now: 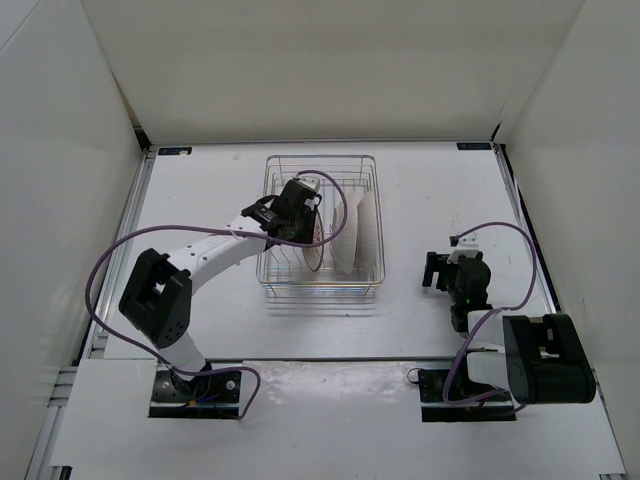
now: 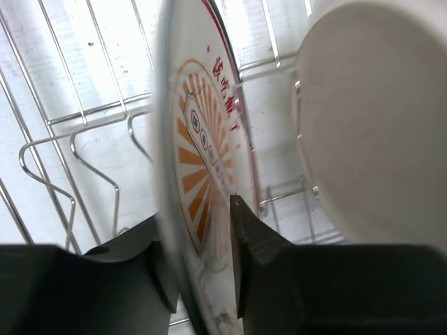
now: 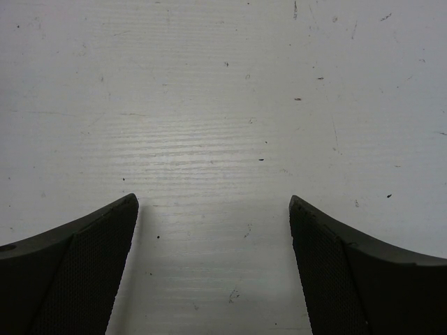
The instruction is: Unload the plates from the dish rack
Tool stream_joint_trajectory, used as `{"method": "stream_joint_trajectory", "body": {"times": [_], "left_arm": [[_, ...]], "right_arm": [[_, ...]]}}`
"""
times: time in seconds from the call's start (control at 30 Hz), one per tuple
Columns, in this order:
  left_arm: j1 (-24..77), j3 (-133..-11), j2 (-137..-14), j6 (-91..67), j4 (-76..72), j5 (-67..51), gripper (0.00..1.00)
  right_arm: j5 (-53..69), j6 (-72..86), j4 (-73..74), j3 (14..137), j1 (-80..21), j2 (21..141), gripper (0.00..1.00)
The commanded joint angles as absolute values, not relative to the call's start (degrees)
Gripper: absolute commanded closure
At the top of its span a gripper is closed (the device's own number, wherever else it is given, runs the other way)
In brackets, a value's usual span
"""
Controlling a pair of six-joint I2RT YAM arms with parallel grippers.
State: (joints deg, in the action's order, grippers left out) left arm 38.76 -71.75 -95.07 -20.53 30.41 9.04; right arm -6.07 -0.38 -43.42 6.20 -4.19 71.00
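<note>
The silver wire dish rack (image 1: 271, 205) stands at mid-table, with plates upright between its tines. In the top view my left gripper (image 1: 309, 232) reaches down into the rack at the plate with orange-brown radial stripes (image 1: 320, 246). The left wrist view shows this striped plate (image 2: 202, 139) edge-on between the jaws, one finger at its white back and the other at its printed face, and my left gripper (image 2: 199, 241) is closing on it. To its right stands a white-backed plate (image 2: 377, 125), (image 1: 366, 235). My right gripper (image 1: 437, 270), (image 3: 213, 202) rests open over bare table to the right of the rack.
Rack tines (image 2: 84, 122) rise to the left of the striped plate. White walls enclose the table (image 1: 200, 190) on the left, back and right. The left arm's purple cable (image 1: 110, 260) loops over the table's left part.
</note>
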Motion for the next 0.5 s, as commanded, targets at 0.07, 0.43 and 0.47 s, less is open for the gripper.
{"method": "stream_joint_trajectory", "body": {"times": [0.07,0.43,0.47], "left_arm": [[40.1,-74.4,-89.1,-18.6,27.2,10.1,0.66],[44.0,-78.3,-83.1,-19.3,26.3,16.5,0.72],[44.6,-78.8,-82.5,-18.7,26.5,19.7,0.73]], "right_arm": [[-6.9,-0.6,-45.4,6.0,-4.2,71.1,0.1],[-6.9,-0.7,-45.4,6.1,-4.2,71.1,0.1],[-6.8,-0.7,-45.4,6.0,-4.1,71.0,0.1]]}}
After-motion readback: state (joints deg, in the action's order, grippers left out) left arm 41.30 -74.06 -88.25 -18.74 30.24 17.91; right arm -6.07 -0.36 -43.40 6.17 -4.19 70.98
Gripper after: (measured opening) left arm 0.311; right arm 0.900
